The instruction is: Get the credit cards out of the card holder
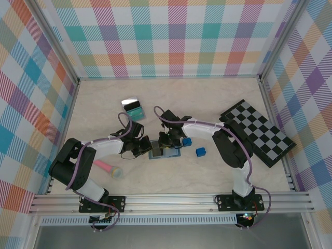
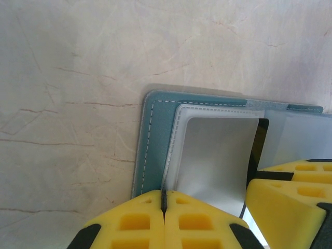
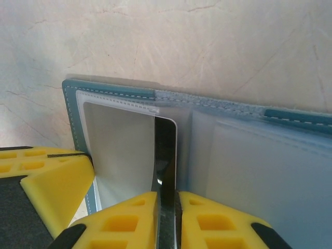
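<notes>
card holder (image 1: 165,153) open flat on counter (image 1: 207,104) between the arms, left end effector (image 2: 164,207) fully closed at its left panel's edge, right end effector (image 3: 167,207) closing on credit card (image 3: 167,155) standing partway out of clear pocket

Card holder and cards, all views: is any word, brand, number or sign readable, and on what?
None readable.
The card holder shows only stitching.
The card between the right gripper's open fingers shows a dark face, no print.
The two cards farther back are too small to read.
</notes>
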{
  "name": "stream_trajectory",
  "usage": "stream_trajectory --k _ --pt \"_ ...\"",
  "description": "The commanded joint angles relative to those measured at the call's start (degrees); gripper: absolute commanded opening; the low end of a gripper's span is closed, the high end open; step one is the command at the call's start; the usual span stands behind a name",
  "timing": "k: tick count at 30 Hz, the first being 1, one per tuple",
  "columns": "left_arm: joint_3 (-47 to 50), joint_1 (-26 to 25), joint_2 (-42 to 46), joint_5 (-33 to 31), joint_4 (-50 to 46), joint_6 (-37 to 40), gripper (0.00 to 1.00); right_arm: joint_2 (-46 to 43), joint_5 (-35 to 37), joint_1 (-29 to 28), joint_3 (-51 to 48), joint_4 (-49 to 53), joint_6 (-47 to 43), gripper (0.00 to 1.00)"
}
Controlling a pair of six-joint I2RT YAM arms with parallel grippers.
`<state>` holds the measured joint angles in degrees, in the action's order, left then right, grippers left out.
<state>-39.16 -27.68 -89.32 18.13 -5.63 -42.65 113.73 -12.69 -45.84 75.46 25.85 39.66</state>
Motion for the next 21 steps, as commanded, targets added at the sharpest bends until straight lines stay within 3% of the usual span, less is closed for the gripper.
stream_trajectory --k 1,7,11,15,21 --pt "0.8 -0.4 -2.2 -2.6 -1.8 -0.1 0.00 0.2 -2.1 -0.1 -0.5 -1.4 -1.1 0.16" --pt "1.0 -0.4 -1.4 -3.0 -1.9 -0.2 0.01 -0.6 -1.5 -0.1 -1.0 -1.5 -1.2 0.09" --pt "1.1 -0.3 -0.5 -3.6 -2.7 -0.7 0.07 -1.7 -0.5 -0.1 -1.7 -1.7 -1.3 0.00" --pt "1.1 -0.3 0.6 -3.9 -3.2 -1.4 0.16 -3.2 1.4 0.2 -2.5 -1.0 -1.9 0.00" --pt "0.8 -0.3 1.0 -3.4 -3.2 -1.6 0.17 -4.6 5.1 0.2 -4.3 -0.4 -1.7 0.00"
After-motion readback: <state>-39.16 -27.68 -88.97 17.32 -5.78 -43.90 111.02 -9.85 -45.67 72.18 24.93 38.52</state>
